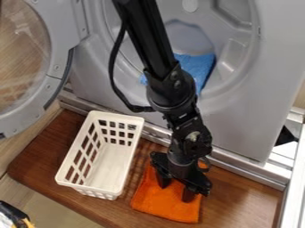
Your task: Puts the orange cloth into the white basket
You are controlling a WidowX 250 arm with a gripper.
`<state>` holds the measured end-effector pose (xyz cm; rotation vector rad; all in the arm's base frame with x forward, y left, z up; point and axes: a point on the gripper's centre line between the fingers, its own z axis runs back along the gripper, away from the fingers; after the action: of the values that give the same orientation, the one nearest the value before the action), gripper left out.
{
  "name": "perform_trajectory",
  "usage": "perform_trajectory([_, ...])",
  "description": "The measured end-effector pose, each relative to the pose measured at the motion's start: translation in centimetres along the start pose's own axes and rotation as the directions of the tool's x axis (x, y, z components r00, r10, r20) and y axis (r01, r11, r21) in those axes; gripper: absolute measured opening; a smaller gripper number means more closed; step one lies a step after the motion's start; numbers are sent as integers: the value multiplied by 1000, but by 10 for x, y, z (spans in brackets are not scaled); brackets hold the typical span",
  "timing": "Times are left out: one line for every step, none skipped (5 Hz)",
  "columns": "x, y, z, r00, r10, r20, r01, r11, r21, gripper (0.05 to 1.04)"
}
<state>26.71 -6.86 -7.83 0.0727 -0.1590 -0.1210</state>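
Laundry spot; whether in home or lab, cannot tell. Grey front-loading washer or dryer (241,129) stands beyond far edge of wooden board (241,196), round door (58,26) open at left, blue cloth (199,67) in drum opening. White basket (104,192) sits on board's left half. Metal rails (253,170) border far and right edges.

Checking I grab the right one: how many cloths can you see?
2: the orange cloth lies on the wooden surface, under the gripper; the blue cloth is in the gray machine. More may be hidden behind the arm.
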Motion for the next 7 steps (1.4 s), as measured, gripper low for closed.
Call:
perform_trajectory([1,-2,-1,1000,10,-3,-10,1000,-10,409])
perform_trajectory([1,-4,2,1000,-8,-14,7,1000,-22,201])
perform_trajectory([4,-3,24,999,-36,-6,35,999,-30,100])
perform_trajectory([8,2,65,997,-63,40,64,997,-33,85])
perform_trajectory([1,18,108,997,-33,65,34,999,-12,85])
perform_trajectory([-11,47,135,996,54,75,-55,998,15,85])
perform_trajectory([-23,77,142,986,155,64,-158,987,40,85])
